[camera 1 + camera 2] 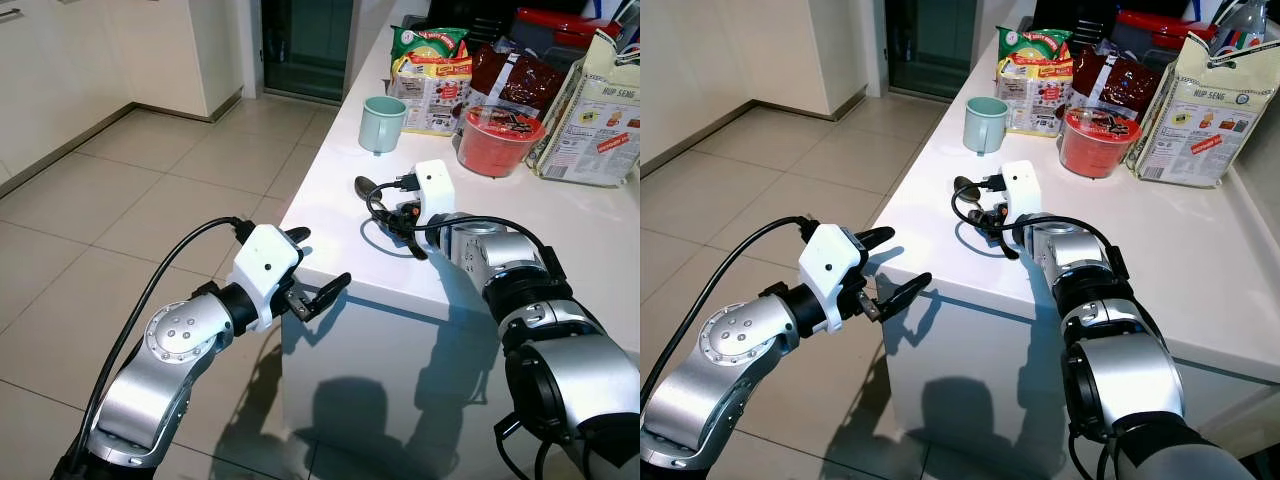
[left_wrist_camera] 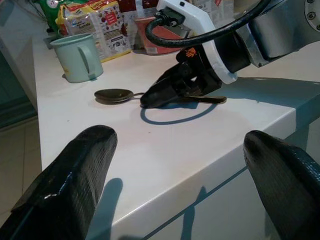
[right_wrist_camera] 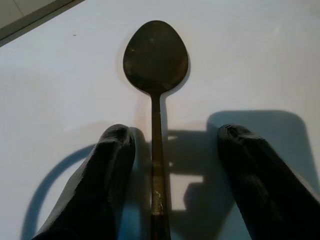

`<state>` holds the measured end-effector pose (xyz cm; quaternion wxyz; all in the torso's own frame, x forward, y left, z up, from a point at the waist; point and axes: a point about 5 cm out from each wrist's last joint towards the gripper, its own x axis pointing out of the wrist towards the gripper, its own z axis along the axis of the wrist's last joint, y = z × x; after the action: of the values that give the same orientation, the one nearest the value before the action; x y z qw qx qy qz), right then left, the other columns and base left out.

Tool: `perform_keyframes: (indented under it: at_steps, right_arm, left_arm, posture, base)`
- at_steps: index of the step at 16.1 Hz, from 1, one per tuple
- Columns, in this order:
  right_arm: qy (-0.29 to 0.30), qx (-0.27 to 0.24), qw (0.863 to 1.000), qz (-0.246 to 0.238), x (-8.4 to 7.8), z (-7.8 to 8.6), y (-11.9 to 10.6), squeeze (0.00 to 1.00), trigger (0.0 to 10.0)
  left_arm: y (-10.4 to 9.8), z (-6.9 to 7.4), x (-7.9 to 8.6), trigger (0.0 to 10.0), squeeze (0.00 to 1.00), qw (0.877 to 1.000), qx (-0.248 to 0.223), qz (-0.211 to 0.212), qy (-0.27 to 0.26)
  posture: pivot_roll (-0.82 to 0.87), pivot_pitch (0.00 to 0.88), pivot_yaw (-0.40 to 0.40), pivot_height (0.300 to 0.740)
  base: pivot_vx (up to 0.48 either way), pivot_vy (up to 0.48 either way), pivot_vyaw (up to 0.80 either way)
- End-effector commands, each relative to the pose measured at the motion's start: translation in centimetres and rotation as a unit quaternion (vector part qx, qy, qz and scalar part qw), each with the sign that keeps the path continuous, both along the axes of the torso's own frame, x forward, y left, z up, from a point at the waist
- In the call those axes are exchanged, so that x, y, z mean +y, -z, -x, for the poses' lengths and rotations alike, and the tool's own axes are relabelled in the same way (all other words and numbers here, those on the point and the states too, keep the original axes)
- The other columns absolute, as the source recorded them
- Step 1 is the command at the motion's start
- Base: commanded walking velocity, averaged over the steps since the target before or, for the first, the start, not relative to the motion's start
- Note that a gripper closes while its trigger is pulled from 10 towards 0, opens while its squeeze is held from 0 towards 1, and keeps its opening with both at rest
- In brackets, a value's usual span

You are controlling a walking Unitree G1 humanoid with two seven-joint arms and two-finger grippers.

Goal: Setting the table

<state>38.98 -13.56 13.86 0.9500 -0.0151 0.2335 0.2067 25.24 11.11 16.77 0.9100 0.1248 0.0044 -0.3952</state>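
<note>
A dark metal spoon (image 3: 156, 55) lies flat on the white counter (image 1: 560, 230), its bowl (image 1: 365, 185) pointing toward the counter's left edge. My right gripper (image 3: 175, 137) is lowered over the spoon's handle, open, with one finger on each side and the handle close to one finger (image 3: 117, 145). It also shows from the side in the left wrist view (image 2: 165, 95). My left gripper (image 1: 320, 262) hangs open in the air off the counter's near corner, above the floor, holding nothing.
A pale green mug (image 1: 381, 123) stands beyond the spoon. Behind it are snack packets (image 1: 432, 70), a red lidded bowl (image 1: 498, 138) and a cracker bag (image 1: 600, 110). The counter drops off at the left and near edges to a tiled floor (image 1: 150, 190).
</note>
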Motion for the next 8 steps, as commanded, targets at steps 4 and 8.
perform_keyframes:
  at_steps: [4,8]
  right_arm:
    - [-0.008,0.044,0.999,0.012,-0.03,0.86,2.10,0.00,0.0]
    - [-0.012,0.039,0.999,0.014,-0.08,0.75,1.91,0.00,0.0]
  left_arm:
    - [-0.42,0.26,-0.19,10.0,0.00,1.000,-0.008,-0.003,0.010]
    - [-0.45,0.23,-0.16,10.0,0.00,1.000,-0.011,-0.005,0.009]
  posture:
    - [0.09,0.000,-0.044,0.740]
    - [0.09,0.000,-0.044,0.740]
  base:
    - [0.000,0.000,0.00]
    - [0.000,0.000,0.00]
